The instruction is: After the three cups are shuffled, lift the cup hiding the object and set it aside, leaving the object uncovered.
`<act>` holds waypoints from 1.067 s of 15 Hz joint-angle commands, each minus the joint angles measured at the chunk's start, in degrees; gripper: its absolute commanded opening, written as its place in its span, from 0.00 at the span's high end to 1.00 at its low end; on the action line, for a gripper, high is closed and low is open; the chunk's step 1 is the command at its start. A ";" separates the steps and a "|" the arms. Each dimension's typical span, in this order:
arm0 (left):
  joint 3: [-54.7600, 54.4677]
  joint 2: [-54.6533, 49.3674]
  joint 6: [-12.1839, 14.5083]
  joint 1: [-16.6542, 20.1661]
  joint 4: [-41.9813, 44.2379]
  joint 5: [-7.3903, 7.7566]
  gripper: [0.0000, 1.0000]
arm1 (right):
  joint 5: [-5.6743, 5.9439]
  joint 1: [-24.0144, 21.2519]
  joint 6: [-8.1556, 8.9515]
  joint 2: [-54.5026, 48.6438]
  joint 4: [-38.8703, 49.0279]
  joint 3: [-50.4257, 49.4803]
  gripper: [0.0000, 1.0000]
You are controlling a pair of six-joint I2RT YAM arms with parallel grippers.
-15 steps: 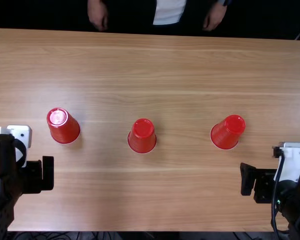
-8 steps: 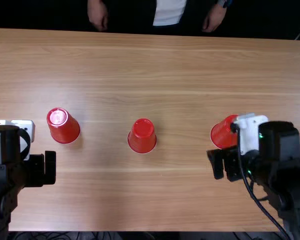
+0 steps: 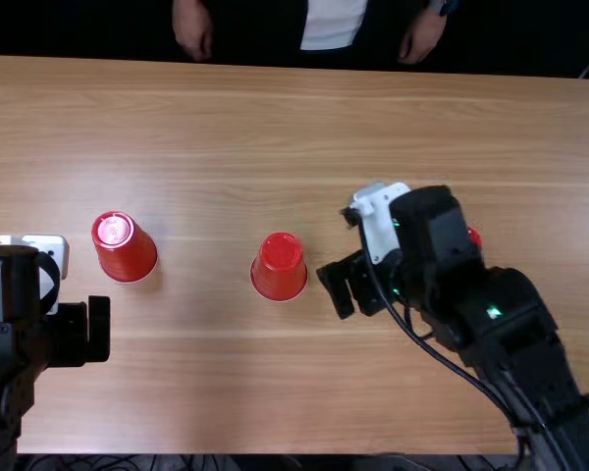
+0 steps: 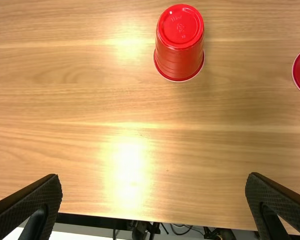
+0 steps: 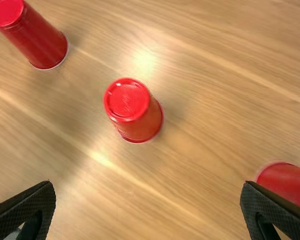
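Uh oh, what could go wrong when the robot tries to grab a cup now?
1. All three cups look alike, so it might lift the wrong one, like the middle cup beside the open right gripper.
2. The gripper could nudge that cup sideways instead of straddling it, perhaps shifting whatever is underneath.
3. The right arm hangs over the right cup, so it may bump it.

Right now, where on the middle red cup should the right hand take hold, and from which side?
Grip the middle cup across its side wall, about halfway up, probably coming from its right side, where the open right hand sits. It stands upside down, rim flat on the table, so there is no edge to pinch, and the wall tapers upward, so a high grip could slip.
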 commanded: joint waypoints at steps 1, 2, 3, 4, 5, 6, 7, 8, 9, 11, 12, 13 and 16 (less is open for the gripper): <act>0.11 0.17 -0.29 -0.35 0.08 0.44 0.00 | -0.82 1.79 2.04 2.29 1.51 1.81 0.00; 0.02 0.17 -0.29 -0.35 0.08 0.44 0.00 | -0.82 2.58 2.15 4.22 3.09 1.81 0.00; -0.24 0.08 -0.29 -0.35 0.08 0.44 0.00 | -0.82 3.28 2.15 5.98 3.83 1.81 0.00; -0.42 -0.09 -0.29 -0.35 0.08 0.44 0.00 | -0.82 3.90 2.25 7.74 4.57 1.81 0.00; -0.86 -0.18 -0.29 -0.35 0.08 0.44 0.00 | -0.82 4.25 2.25 9.49 5.62 1.81 0.00; -1.30 -0.27 -0.29 -0.35 0.19 0.44 0.00 | -0.82 4.42 2.25 11.08 6.36 1.81 0.00; -1.47 -0.27 -0.29 -0.35 0.19 0.44 0.00 | -0.82 4.42 2.25 12.57 6.68 1.81 0.00; -1.47 -0.27 -0.29 -0.44 0.30 0.44 0.00 | -0.82 4.51 2.25 13.98 7.31 1.90 0.00; -1.47 -0.27 -0.29 -0.44 0.40 0.44 0.00 | -0.82 5.13 2.25 15.38 8.26 1.90 0.00; -1.47 -0.09 -0.29 -0.44 0.72 0.44 0.00 | -0.82 5.83 2.15 17.49 10.68 1.90 0.00; -1.47 -0.09 -0.29 -0.44 0.82 0.44 0.00 | -0.82 6.18 2.15 19.07 11.63 1.90 0.00; -1.56 -0.09 -0.29 -0.44 0.82 0.44 0.00 | -0.82 6.44 2.15 20.83 12.16 1.98 0.00; -2.79 -0.09 -0.29 -0.44 1.03 0.44 0.00 | -0.72 6.44 2.15 24.35 12.58 1.98 0.00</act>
